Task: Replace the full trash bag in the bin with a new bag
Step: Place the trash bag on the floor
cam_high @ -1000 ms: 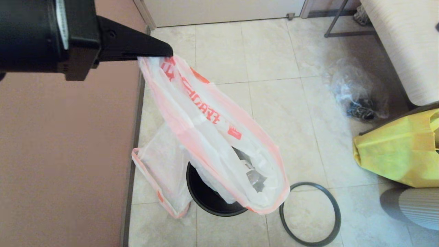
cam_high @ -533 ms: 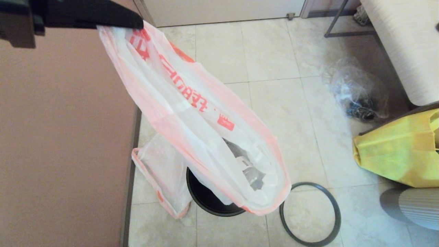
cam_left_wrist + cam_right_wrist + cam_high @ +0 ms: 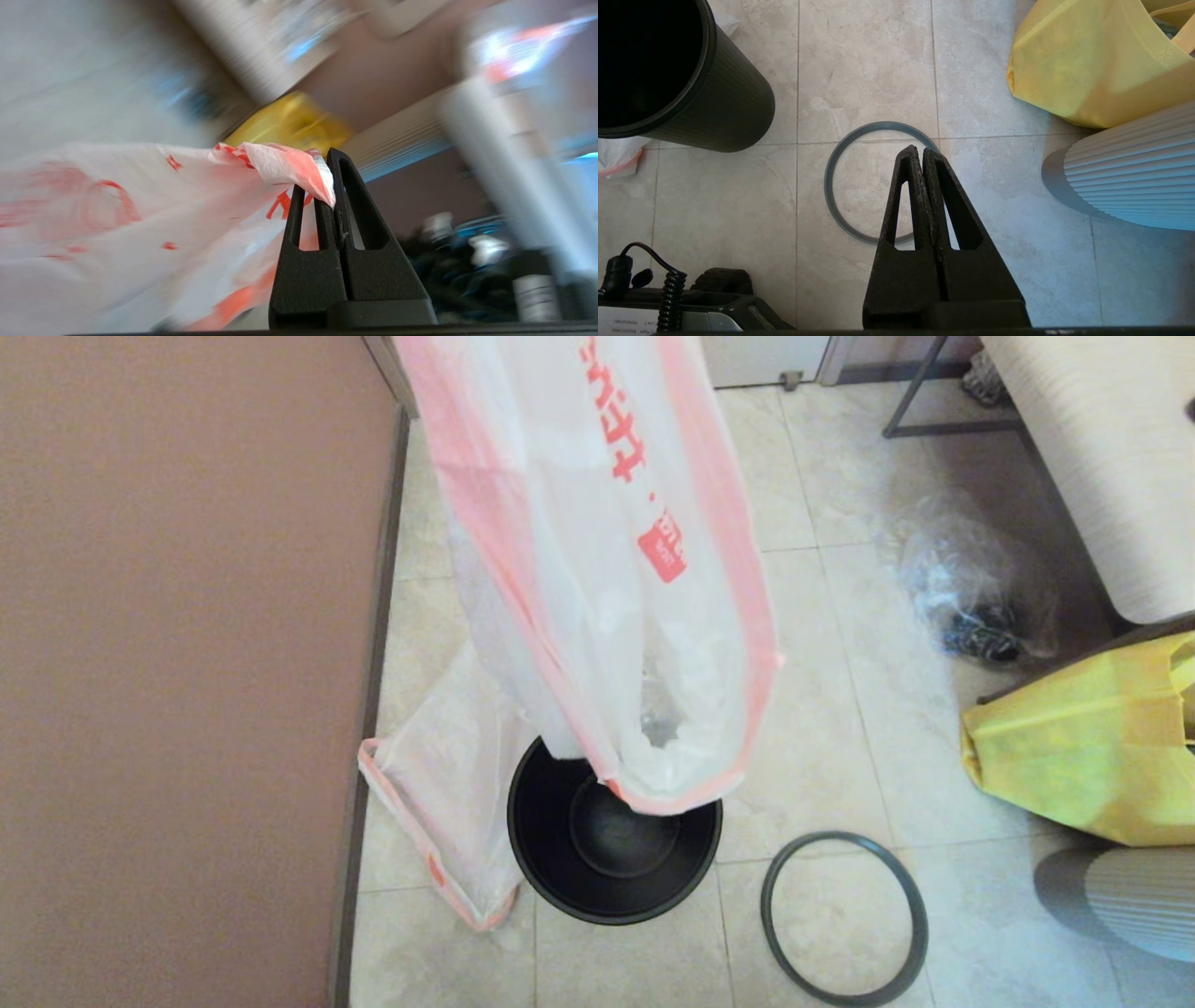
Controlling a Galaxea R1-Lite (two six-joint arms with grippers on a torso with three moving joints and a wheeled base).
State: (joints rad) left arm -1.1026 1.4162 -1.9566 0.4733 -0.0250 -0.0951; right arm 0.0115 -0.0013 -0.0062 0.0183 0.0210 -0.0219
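Observation:
The full trash bag [image 3: 607,616], white with orange trim and red print, hangs above the black bin [image 3: 653,887], its bottom just over the rim's far side. The bin's inside shows bare. My left gripper [image 3: 327,186] is shut on the bag's bunched top edge [image 3: 280,168]; it is above the head view's top. The dark-grey hoop [image 3: 767,915] lies flat on the tiles right of the bin. My right gripper [image 3: 920,151] hangs shut and holds nothing, above the hoop [image 3: 827,186] and right of the bin [image 3: 724,107].
Another white and orange bag [image 3: 439,803] slumps on the floor against the bin's left side, by the brown wall [image 3: 187,663]. A yellow bag [image 3: 1083,747], a ribbed pale object [image 3: 1120,896] and a clear plastic bag [image 3: 971,588] lie to the right.
My left gripper rose out of the head view's top, carrying the full bag up and to the right. The bag's bottom came out of the bin, whose bare inside now shows.

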